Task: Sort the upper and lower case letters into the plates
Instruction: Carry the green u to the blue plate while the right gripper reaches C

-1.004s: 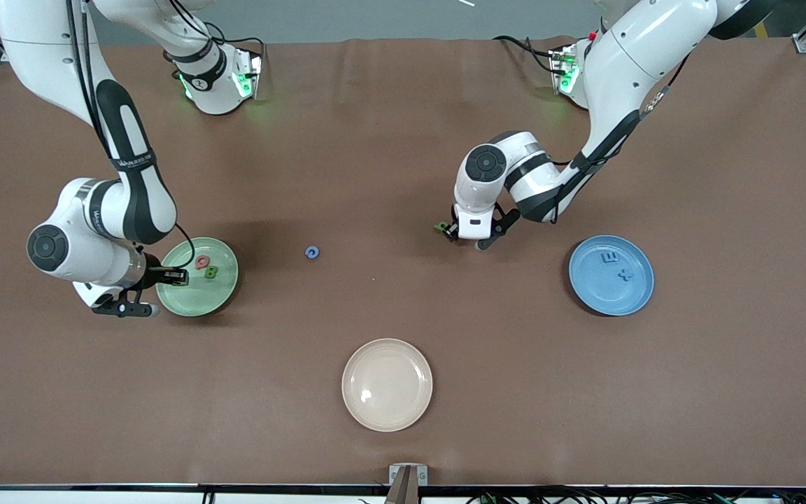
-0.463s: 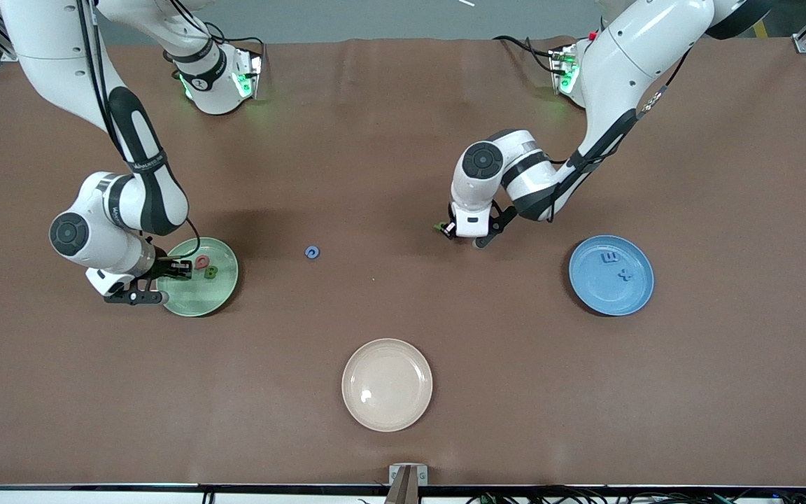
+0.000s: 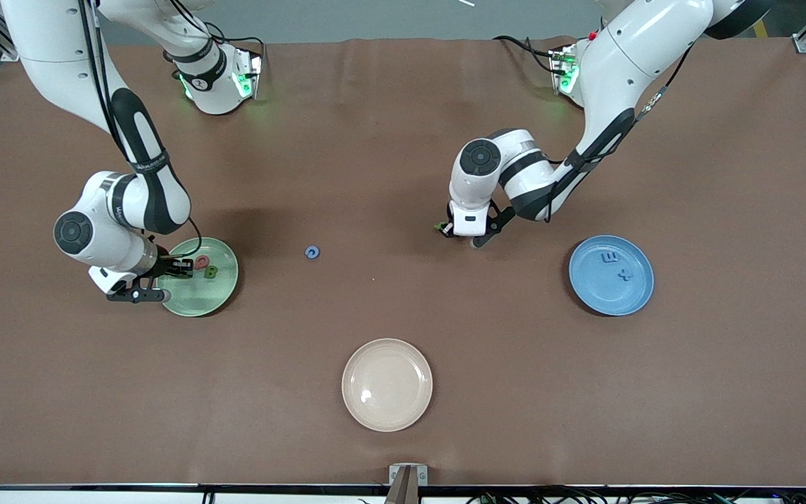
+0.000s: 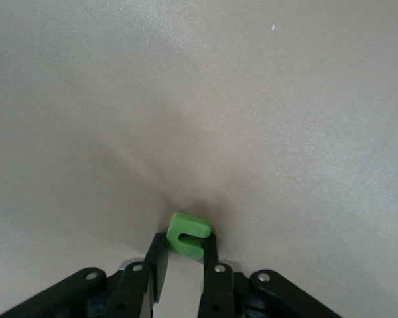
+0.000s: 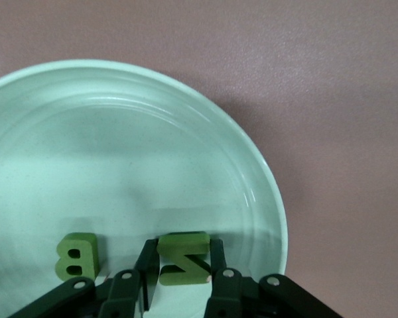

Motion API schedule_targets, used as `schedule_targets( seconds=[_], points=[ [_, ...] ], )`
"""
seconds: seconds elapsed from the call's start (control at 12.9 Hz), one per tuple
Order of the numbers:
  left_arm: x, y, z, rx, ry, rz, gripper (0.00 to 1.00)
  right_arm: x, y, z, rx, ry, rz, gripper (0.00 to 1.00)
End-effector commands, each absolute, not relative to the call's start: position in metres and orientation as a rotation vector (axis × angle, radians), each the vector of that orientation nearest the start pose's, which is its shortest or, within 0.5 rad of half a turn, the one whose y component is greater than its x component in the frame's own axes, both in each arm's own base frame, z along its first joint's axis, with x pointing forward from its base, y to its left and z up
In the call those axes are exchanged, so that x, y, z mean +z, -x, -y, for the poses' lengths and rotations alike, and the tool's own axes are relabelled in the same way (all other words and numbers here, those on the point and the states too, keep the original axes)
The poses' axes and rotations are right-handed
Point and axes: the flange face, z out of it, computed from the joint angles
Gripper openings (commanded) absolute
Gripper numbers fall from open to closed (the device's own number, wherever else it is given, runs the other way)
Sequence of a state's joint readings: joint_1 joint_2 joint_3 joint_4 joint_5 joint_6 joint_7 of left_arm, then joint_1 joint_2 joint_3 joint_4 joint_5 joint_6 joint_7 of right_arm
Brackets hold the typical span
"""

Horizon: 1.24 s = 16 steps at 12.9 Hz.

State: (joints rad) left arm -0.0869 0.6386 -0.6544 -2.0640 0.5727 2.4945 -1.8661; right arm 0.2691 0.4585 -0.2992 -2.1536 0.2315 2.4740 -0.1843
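Observation:
My left gripper (image 3: 443,229) is down at the bare table between the two plates and shut on a small green lowercase letter (image 4: 188,234), pinched at its fingertips (image 4: 160,244). My right gripper (image 3: 180,267) hangs low inside the mint green plate (image 3: 215,299). Both of its fingers (image 5: 217,254) press the sides of a green N (image 5: 182,265). A green B (image 5: 76,255) stands beside the N, and a red Q (image 3: 201,262) lies in the same plate. The blue plate (image 3: 599,295) holds a blue m (image 3: 610,258) and a blue x (image 3: 625,274). A blue G (image 3: 312,253) lies alone on the table.
A cream-beige plate (image 3: 387,384) sits nearer the front camera than the other two, midway between them. Brown cloth covers the whole table.
The left gripper's fingers have closed on the green lowercase letter. The right arm has carried the green N a little farther in over the mint plate, toward the Q and B.

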Motion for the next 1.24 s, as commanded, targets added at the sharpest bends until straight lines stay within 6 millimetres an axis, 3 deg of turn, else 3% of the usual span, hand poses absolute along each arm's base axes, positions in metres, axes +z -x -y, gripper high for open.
schedule_targets(
  seconds=[0.0,0.15,0.23,0.46,0.7,0.93,1.0,1.16],
  points=[
    [0.166,-0.425,0.393,0.052,2.919,1.151,0.13,0.186,-0.551,0.019,0.160,3.118,-0.011,1.00],
    [0.182,-0.438,0.388,0.006,2.923,1.167,0.12,0.205,-0.561,0.012,0.198,3.094,-0.017,1.00],
    [0.200,-0.447,0.386,-0.044,2.922,1.167,0.12,0.218,-0.567,0.006,0.233,3.078,-0.042,1.00],
    [0.236,-0.475,0.361,-0.096,2.893,1.044,0.12,0.252,-0.581,-0.039,0.298,3.059,-0.238,1.00],
    [0.273,-0.514,0.300,-0.068,2.959,1.026,0.10,0.255,-0.574,-0.121,0.287,3.066,-0.432,1.00],
    [0.281,-0.527,0.227,-0.017,2.983,0.846,0.10,0.248,-0.553,-0.206,0.166,3.053,-0.651,1.00],
    [0.281,-0.531,0.199,-0.007,2.968,0.780,0.10,0.238,-0.547,-0.227,0.119,3.047,-0.697,1.00],
    [0.275,-0.541,0.150,0.025,2.983,0.667,0.10,0.216,-0.535,-0.249,0.068,3.038,-0.779,1.00]
  ],
)
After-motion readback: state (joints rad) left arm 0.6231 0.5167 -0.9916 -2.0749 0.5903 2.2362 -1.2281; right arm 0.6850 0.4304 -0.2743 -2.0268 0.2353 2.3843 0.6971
